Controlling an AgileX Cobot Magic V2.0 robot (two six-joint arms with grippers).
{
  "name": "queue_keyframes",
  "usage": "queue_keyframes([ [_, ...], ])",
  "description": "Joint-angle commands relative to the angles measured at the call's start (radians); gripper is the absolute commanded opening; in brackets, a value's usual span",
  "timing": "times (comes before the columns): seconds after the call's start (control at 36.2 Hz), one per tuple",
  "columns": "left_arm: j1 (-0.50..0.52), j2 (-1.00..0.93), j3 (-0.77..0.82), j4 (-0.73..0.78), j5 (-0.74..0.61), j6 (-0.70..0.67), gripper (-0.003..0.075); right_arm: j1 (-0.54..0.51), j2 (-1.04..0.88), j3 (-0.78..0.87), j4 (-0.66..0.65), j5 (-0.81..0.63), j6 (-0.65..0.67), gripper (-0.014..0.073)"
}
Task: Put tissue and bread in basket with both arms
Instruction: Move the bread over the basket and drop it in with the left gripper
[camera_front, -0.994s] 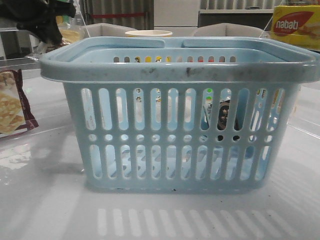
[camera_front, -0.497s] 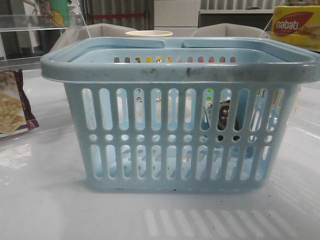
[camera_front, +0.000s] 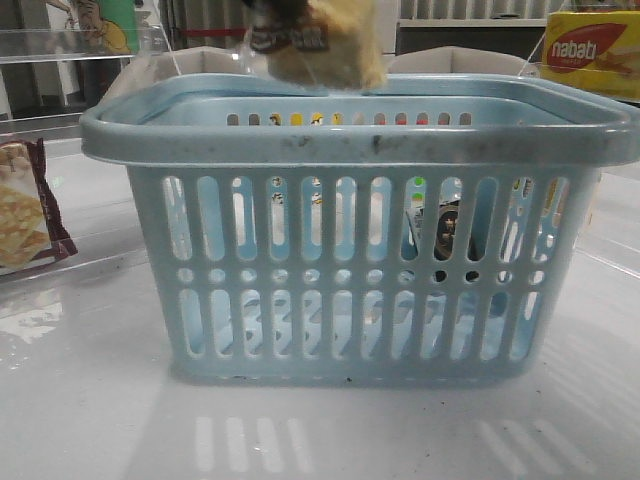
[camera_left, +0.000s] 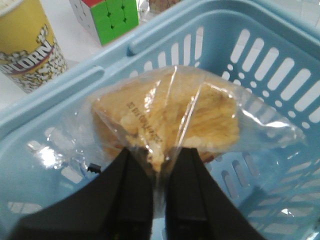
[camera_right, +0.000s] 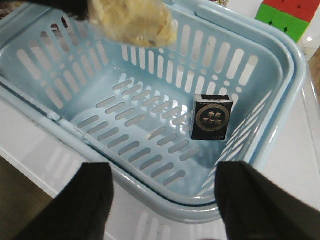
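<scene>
The left pincer (camera_left: 159, 200) pinches the bread (camera_left: 170, 117) bag, which hangs straight above the basket (camera_front: 350, 140), so release drops it inside. The right pincer (camera_right: 162, 200) gapes empty; the tissue (camera_right: 212, 117) already lies in the basket.

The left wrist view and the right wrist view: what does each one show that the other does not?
Only the left wrist view shows the left gripper shut on the bag of the bread, and a yellow popcorn cup outside the basket. Only the right wrist view shows the tissue lying on the basket floor, and the open right gripper holding nothing above the near rim. Both show the bread held above the basket's opening, not yet inside, and a Rubik's cube beyond the basket.
</scene>
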Motion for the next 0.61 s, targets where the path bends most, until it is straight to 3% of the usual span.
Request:
queue_keyframes([
  [0.0,-0.013,-0.028,-0.024,-0.012,-0.096,0.003,0.0384,0.001,-0.008,-0.028,-0.003,-0.068,-0.007,0.0542],
  [0.06,-0.013,-0.035,-0.024,-0.012,-0.096,0.003,0.0507,0.001,-0.008,-0.028,-0.003,-0.068,-0.007,0.0542],
  [0.11,-0.013,-0.061,-0.024,-0.012,-0.082,0.003,0.0573,0.001,-0.008,-0.028,-0.003,-0.068,-0.007,0.0542],
  [0.33,-0.013,-0.279,0.025,-0.007,0.023,0.003,0.0559,0.001,-0.008,-0.028,-0.003,-0.068,-0.007,0.0542],
  [0.58,-0.013,-0.587,0.287,-0.007,0.047,-0.048,0.0559,0.001,-0.008,-0.028,-0.003,-0.068,-0.007,0.0542],
])
